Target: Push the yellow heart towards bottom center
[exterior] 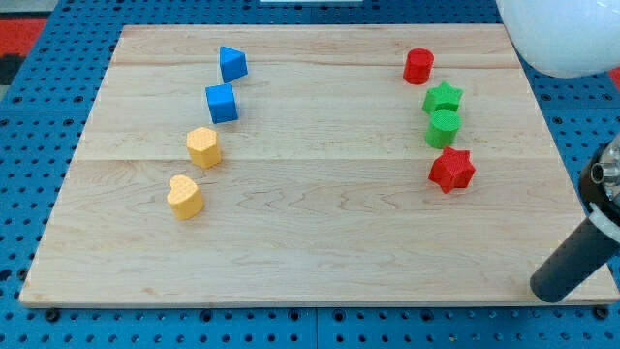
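The yellow heart (pixel 184 196) lies on the wooden board (pixel 310 242) at the view's left, a little below the middle. My tip (pixel 548 289) is the lower end of the dark rod at the view's bottom right, just inside the board's right edge. It is far to the right of the yellow heart and touches no block. The nearest block to it is the red star (pixel 451 170), up and to its left.
A second yellow block (pixel 203 146) sits just above the heart, then a blue cube (pixel 222 102) and a blue triangular block (pixel 232 63). On the right stand a red cylinder (pixel 418 65), a green star (pixel 444 97) and a green cylinder (pixel 444 128). A white dome (pixel 567 34) fills the top right corner.
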Robot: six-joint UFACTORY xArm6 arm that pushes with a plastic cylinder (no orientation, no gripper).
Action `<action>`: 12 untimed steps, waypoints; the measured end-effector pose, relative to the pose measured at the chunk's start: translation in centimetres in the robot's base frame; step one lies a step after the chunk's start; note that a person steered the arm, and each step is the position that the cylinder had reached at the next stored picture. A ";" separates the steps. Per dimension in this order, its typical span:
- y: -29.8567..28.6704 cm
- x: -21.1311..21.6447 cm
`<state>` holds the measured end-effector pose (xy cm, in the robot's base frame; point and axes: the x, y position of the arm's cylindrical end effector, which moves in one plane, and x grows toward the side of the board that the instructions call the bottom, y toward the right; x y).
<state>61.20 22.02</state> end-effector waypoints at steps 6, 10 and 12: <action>-29.7 -4.6; -30.2 -5.1; -39.5 -5.4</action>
<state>55.82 -17.44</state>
